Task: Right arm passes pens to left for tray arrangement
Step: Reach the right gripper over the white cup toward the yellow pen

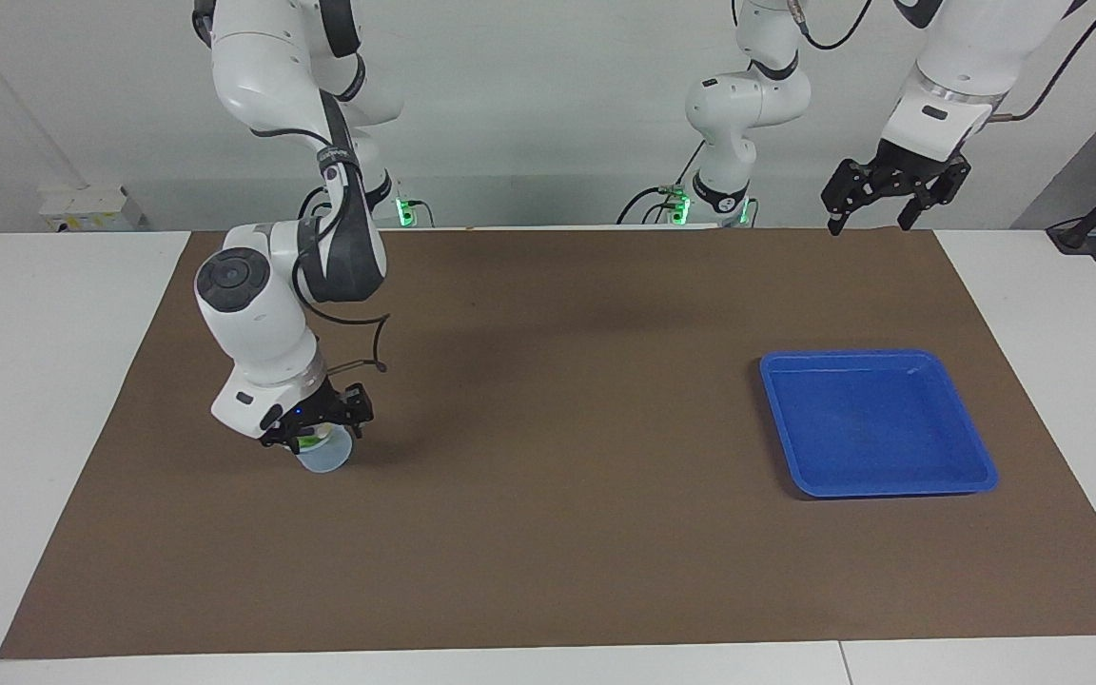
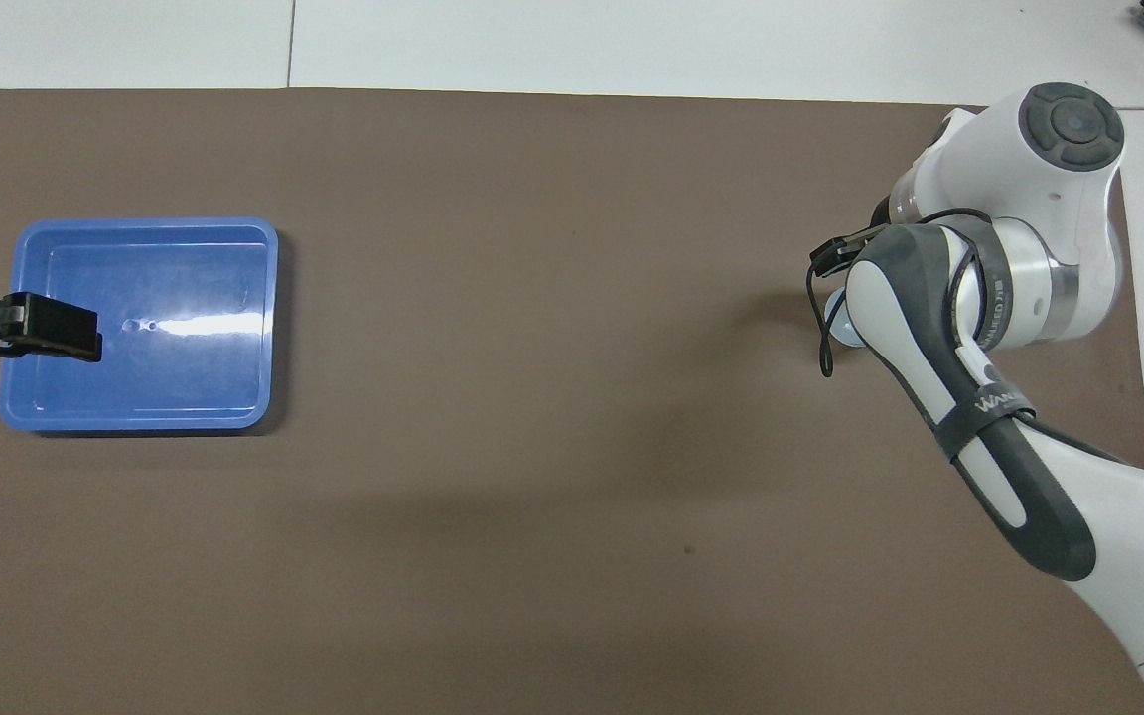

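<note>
While right gripper (image 1: 318, 436) tops cup (image 1: 324, 459), pens (image 1: 317, 439) sit inside.

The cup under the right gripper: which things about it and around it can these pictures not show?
- Pens: facing view shows only a green bit in the cup; the right gripper covers the rest, so their count cannot be told.
- Cup: overhead view, mostly hidden by the right arm.
- Right gripper's grasp: cannot be told.
- Left gripper: overhead view, cut by the edge, over the tray.
</note>
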Available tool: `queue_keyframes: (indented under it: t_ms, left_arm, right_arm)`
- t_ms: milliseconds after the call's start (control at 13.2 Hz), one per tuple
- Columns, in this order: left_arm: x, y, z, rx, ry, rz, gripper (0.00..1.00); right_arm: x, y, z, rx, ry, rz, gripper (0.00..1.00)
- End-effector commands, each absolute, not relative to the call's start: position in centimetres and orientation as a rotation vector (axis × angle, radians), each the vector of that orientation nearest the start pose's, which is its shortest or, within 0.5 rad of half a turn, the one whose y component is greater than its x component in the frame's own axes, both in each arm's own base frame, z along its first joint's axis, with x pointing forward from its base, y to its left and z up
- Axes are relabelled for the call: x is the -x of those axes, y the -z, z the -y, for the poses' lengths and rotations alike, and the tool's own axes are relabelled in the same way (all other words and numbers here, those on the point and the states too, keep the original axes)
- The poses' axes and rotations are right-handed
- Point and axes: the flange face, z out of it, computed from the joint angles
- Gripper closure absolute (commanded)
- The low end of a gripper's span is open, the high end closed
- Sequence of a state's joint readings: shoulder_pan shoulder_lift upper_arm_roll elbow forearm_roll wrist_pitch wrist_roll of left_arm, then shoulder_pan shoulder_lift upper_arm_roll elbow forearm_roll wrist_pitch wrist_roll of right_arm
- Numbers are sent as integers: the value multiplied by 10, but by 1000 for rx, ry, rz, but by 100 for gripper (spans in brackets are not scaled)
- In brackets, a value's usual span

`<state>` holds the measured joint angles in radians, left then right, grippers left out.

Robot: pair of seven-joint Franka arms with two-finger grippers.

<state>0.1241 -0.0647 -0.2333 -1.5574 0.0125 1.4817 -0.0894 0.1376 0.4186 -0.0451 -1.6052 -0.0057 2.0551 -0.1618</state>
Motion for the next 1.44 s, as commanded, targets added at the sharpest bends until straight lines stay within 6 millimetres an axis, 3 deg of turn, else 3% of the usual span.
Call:
queue_keyframes:
  t_ms: [0,378,605,908,1286,1361]
  left_arm:
    - [-514,-658,57,3096,-17,-36,0]
    - [-513,-658,56,3096,-19,-33,0]
    - [-513,-658,56,3096,-19,-33,0]
    - [-513,-657,56,3095,-22,-43,0]
    - [-514,-657,50,3096,-22,-29,0]
    - [-514,-658,50,3096,-20,-24,0]
  right_arm:
    - [-667,-392,-63,3147,25,452,41]
    - [-662,-392,-63,3144,-21,450,54]
    - [-661,-393,-62,3143,-41,452,82]
    - [-661,-395,-62,3140,-47,484,100]
    - [-660,-400,-62,3139,-42,488,100]
    - [-660,-400,-65,3137,-41,490,86]
